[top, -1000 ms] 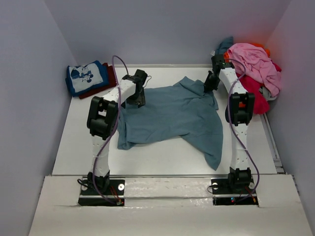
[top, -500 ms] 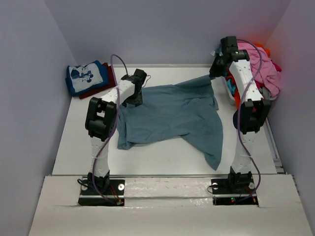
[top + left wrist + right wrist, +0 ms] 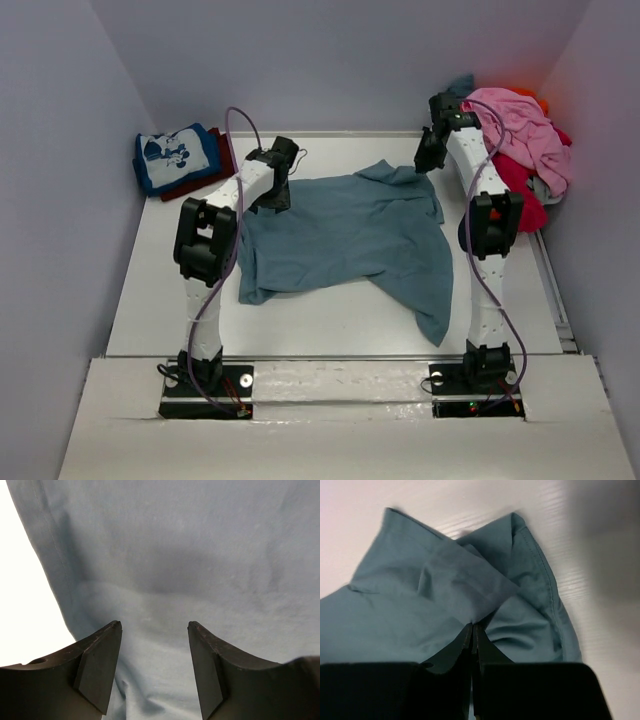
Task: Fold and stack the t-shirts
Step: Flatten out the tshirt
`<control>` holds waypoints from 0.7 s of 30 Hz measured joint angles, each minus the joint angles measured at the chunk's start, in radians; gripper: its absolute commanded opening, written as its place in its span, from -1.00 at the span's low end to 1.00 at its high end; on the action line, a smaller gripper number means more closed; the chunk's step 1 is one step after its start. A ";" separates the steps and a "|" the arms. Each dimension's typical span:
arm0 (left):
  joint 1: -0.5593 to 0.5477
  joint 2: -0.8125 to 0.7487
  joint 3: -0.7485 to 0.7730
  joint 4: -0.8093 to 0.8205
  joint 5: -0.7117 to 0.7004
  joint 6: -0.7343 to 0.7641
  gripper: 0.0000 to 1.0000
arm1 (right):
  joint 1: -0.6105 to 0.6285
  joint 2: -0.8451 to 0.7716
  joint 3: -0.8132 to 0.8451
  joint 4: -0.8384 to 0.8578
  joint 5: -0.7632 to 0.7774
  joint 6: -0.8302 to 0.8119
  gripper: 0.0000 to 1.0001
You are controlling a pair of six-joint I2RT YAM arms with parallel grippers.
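A plain slate-blue t-shirt (image 3: 350, 235) lies spread and rumpled across the middle of the table. My left gripper (image 3: 278, 203) hovers over its far left part; in the left wrist view its fingers (image 3: 100, 660) stand open over the cloth (image 3: 200, 555), with a small wrinkle between them. My right gripper (image 3: 423, 163) is at the shirt's far right corner, shut on a pinched fold of the cloth (image 3: 435, 580) in the right wrist view (image 3: 474, 626). A folded blue t-shirt with white cartoon print (image 3: 176, 156) rests on a dark red one (image 3: 226, 158) at the far left.
A heap of loose tees, pink (image 3: 520, 125) on top with red (image 3: 525, 190), orange and teal beneath, sits at the far right by the wall. Bare white table (image 3: 330, 325) shows in front of the shirt. Walls close in on three sides.
The right arm lifted the shirt's far right corner up and back, then brought it part of the way down again. The left jaws narrowed somewhat over the cloth.
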 measured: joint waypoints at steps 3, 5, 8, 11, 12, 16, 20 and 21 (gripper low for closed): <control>0.000 0.009 0.029 0.000 -0.001 0.000 0.36 | 0.000 0.077 0.002 -0.003 0.000 0.000 -0.86; 0.000 0.017 0.040 0.000 -0.003 -0.001 0.36 | 0.000 0.112 0.002 -0.007 0.001 0.000 -0.86; 0.002 0.029 0.040 -0.005 -0.002 -0.001 0.37 | 0.000 0.140 0.002 -0.010 0.003 -0.001 -0.38; 0.002 0.030 0.017 -0.002 0.010 -0.002 0.42 | 0.000 0.142 0.002 -0.022 0.006 -0.004 0.21; 0.002 0.030 0.009 0.000 0.014 -0.002 0.43 | 0.000 0.140 0.000 -0.023 0.008 -0.008 0.30; 0.002 0.027 -0.064 0.021 0.027 -0.003 0.47 | 0.000 0.077 -0.114 -0.008 0.027 -0.019 0.64; 0.001 -0.005 -0.115 0.041 0.029 -0.006 0.48 | 0.000 -0.022 -0.240 -0.010 0.034 -0.022 0.63; 0.000 -0.020 -0.134 0.043 0.029 -0.006 0.48 | 0.005 -0.058 -0.275 -0.006 0.034 -0.022 0.62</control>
